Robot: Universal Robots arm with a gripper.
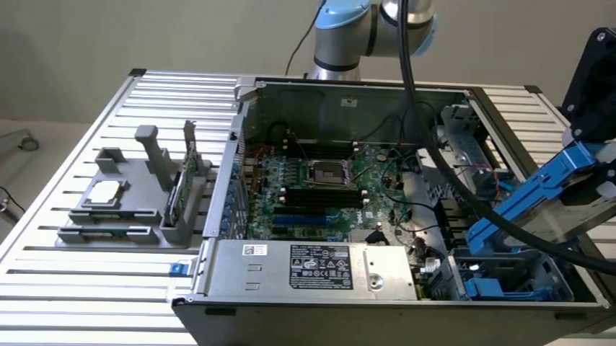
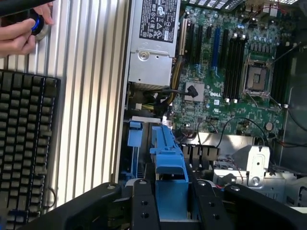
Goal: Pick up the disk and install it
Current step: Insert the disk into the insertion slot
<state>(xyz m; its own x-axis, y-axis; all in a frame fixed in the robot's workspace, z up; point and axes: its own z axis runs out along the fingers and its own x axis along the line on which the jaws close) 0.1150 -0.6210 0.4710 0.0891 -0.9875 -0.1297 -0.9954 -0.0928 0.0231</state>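
Note:
The disk, a silver-grey drive in a bright blue carrier, hangs tilted over the open computer case at the exterior view's right. My gripper is shut on its upper end. Its lower end points down toward the drive bay with blue rails in the case's near right corner. In the wrist view the blue carrier sticks out between my two black fingers, above the bay's blue rails.
The motherboard and power supply fill the case. A thick black cable crosses over it. A grey fixture holds a processor chip and a green card. A keyboard and a person's hand lie beside the case.

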